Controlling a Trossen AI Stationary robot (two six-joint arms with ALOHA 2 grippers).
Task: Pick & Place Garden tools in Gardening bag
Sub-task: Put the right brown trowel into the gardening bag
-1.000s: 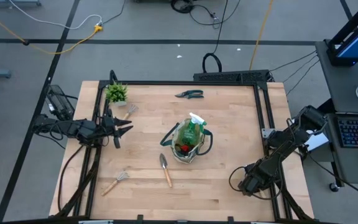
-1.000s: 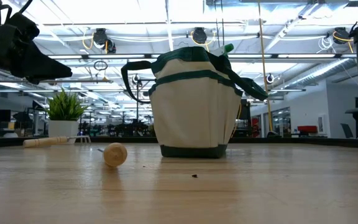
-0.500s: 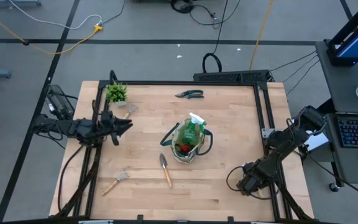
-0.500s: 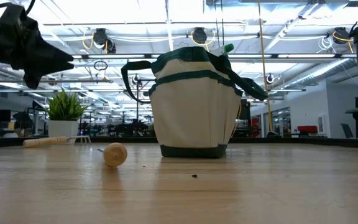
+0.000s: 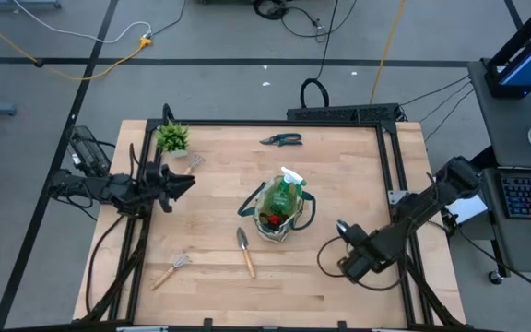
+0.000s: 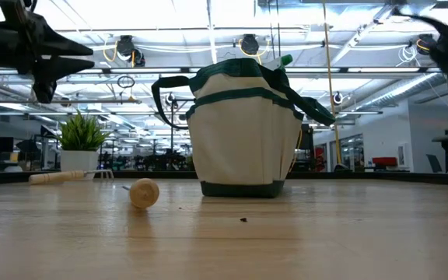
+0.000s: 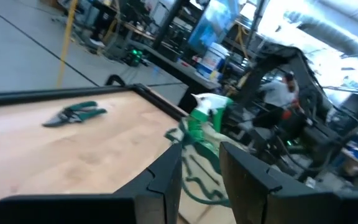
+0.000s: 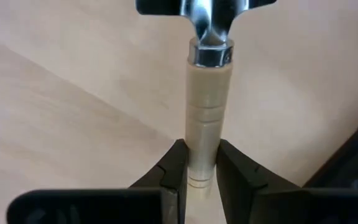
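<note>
We take the gardening bag [image 5: 280,214] as our landmark: it stands upright near the middle of the wooden table [image 5: 339,180], with a green spray bottle [image 5: 288,188] and a small red item [image 5: 272,220] inside it.

Our right gripper [image 8: 197,165] holds a wooden-handled tool [image 8: 207,81]; its two fingers [image 8: 173,171] pinch the pale handle near its end, with the metal ferrule and head further out. In the high view this gripper [image 5: 342,230] sits to the right of the bag, between it and the table's right edge.

Our left gripper [image 5: 184,182] hovers well to the left of the bag, close to the small potted plant [image 5: 172,137]; its fingers [image 7: 166,177] stand narrow, with nothing between them.

Just in front of the bag lies a trowel [image 5: 245,249]. A hand rake [image 5: 171,270] lies further to the bag's front left. The dark pruning shears [image 5: 281,140] lie behind the bag, near the table's far edge.
</note>
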